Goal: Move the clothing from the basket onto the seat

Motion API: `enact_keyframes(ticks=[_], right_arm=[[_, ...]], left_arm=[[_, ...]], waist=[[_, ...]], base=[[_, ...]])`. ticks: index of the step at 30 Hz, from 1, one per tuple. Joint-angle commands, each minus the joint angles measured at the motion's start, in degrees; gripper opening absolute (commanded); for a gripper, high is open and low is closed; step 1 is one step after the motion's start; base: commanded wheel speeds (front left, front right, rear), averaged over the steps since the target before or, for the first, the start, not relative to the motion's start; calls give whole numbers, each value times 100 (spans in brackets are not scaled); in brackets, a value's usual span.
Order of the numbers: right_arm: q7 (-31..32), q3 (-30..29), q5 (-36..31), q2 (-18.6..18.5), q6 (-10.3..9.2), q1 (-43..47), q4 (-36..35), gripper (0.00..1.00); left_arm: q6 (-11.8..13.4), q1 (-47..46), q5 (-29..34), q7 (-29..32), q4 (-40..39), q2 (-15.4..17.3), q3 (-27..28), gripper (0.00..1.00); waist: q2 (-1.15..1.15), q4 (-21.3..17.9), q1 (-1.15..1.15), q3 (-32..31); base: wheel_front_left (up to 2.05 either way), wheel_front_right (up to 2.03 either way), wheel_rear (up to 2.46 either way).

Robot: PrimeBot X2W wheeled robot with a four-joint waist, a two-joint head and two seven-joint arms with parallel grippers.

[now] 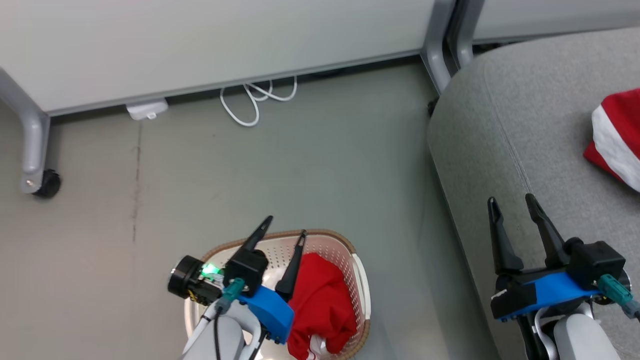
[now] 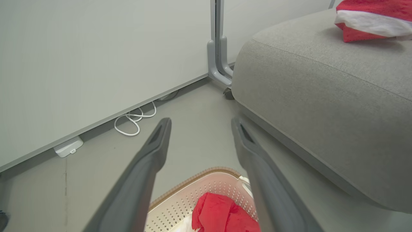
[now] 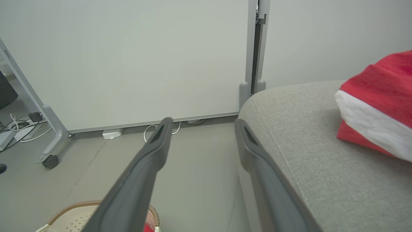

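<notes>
One garment is left in the basket at 6 o'clock for grasping; left tool and right tool are released.

Dark fingers, blue wrist brackets, pale forearms, teal plugs.

Red fabric garment lies in cream perforated plastic basket, left of grey upholstered seat. Second red-and-white garment lies on the seat.
</notes>
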Motion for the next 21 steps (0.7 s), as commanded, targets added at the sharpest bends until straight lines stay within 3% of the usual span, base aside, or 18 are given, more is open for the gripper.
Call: enact_keyframes(ticks=[1,14,21], right_arm=[[-20,5,37,-43,1,-126,-27,100],[-20,132,98,-34,1,-682,-167,100],[-20,159,101,-48,1,-920,-257,100]], left_arm=[[-34,-185,24,-17,200,16,-178,100],[-26,-1208,-441,-16,1853,282,-1709,100],[-27,-1708,-795,-17,2697,272,-2312,100]], waist=[[0,-187,-1,271],[0,-600,-1,1311],[0,-710,-1,1819]], base=[[0,0,0],[0,0,0],[0,0,0]])
